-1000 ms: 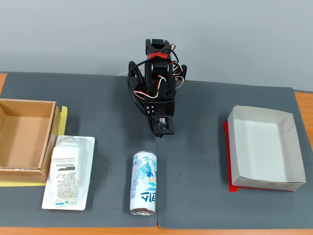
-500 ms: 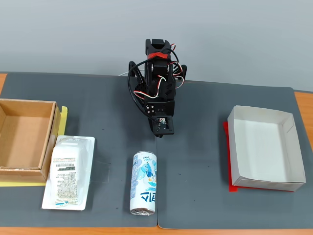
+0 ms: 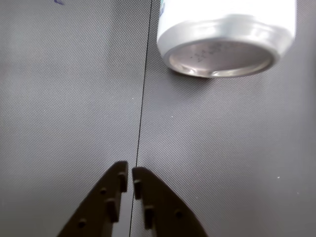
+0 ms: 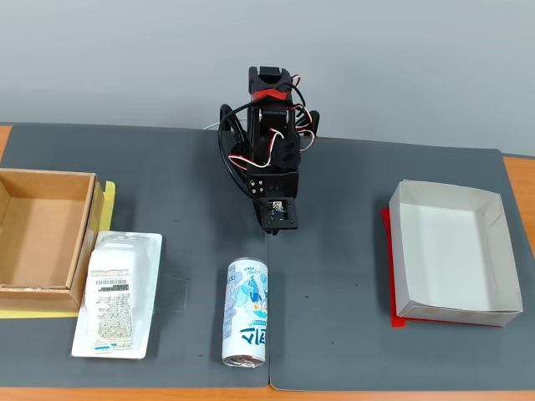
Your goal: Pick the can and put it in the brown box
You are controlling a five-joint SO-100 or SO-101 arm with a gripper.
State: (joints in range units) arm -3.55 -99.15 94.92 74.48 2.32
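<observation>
The can (image 4: 245, 311) lies on its side on the dark grey mat near the front edge in the fixed view. It is white with light-blue cartoon art. In the wrist view its silver end (image 3: 220, 58) faces the camera at the upper right. The brown box (image 4: 17, 288) sits at the left edge of the table, open and with nothing visible inside. My gripper (image 4: 272, 229) hangs from the folded arm, behind the can and apart from it. In the wrist view the gripper (image 3: 130, 174) has its jaws together and holds nothing, low over the mat seam.
A flat white plastic-wrapped package (image 4: 117, 292) with a barcode label lies between the brown box and the can. A white paper tray-like box (image 4: 493, 296) stands at the right on a red sheet. A seam (image 3: 143, 98) runs between the two mats.
</observation>
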